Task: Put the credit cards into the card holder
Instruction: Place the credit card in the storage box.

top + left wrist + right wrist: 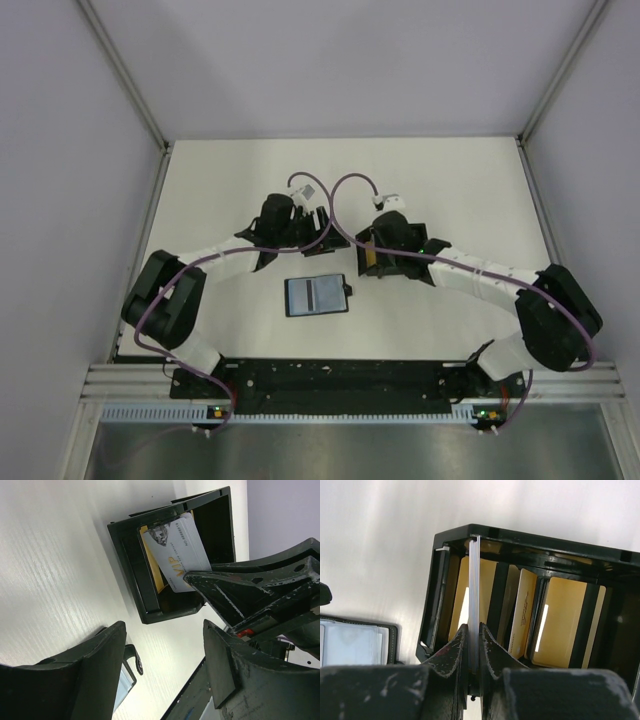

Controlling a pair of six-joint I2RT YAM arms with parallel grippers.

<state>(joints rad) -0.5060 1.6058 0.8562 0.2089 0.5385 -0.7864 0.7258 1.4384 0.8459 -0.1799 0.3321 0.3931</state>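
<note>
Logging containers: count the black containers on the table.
2. The card holder lies flat, untouched; the open black box sits just beyond it, where the right end effector grips a stack of silver cards. None seems hidden.

A: Surface?
B: White table [215, 190], matte. The wrist views show fine ribbing in it.
A: What lies on it?
B: Two things. First, the card holder [318, 295]: flat, black-edged, near the front middle. Its upper face is pale blue-grey with a dark band across, and a small tab sticks out at its right edge.
A: Second?
B: An open black box [520, 537], behind the holder and to its right. It is mostly hidden in the top view. Gold shows inside it.
A: Touching?
B: No, they are close but apart. In the right wrist view a strip of bare white table runs between the holder's corner and the box wall.
</note>
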